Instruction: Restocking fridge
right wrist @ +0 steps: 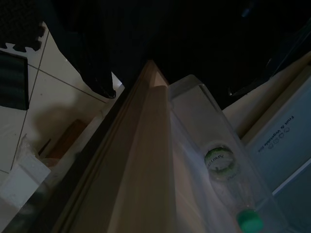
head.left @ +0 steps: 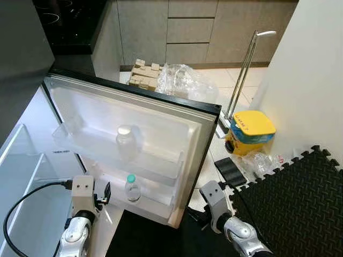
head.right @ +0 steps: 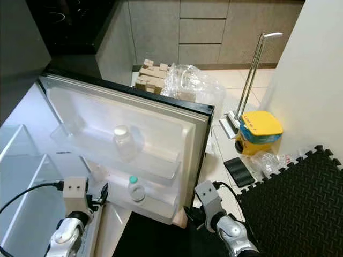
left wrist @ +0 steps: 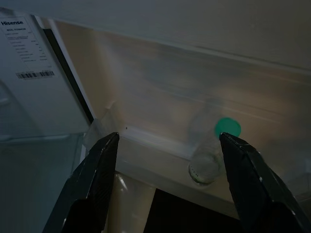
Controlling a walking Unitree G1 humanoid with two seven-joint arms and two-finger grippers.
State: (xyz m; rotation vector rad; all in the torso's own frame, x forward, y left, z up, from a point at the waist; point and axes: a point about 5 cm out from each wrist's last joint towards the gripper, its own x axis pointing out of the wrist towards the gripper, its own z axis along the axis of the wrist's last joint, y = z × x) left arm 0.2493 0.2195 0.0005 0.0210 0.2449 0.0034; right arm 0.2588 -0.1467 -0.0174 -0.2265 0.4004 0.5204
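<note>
A: Bottle (head.left: pixel 132 188), green cap, upright in lower door shelf (head.left: pixel 155 199). Left gripper (left wrist: pixel 165 160) wide open, empty, just short of it.

B: Straddle squarely, clear of shelf rail. Right gripper (head.left: pixel 194 215) beyond door edge; opening hidden, cannot tell.

My left arm (head.left: pixel 74 235) is silver, with a rounded, glossy joint and a boxy pale-grey wrist block above it bearing two small dark screw holes on its face. A black cable (head.left: pixel 24 201) loops out from that block and curves away. My right arm (head.left: pixel 241 235) is the same polished silver, with a similar grey block and a short black cable. My left gripper (left wrist: pixel 165 184) has two long, matte black fingers (left wrist: pixel 95 184) that taper toward their tips.
</note>
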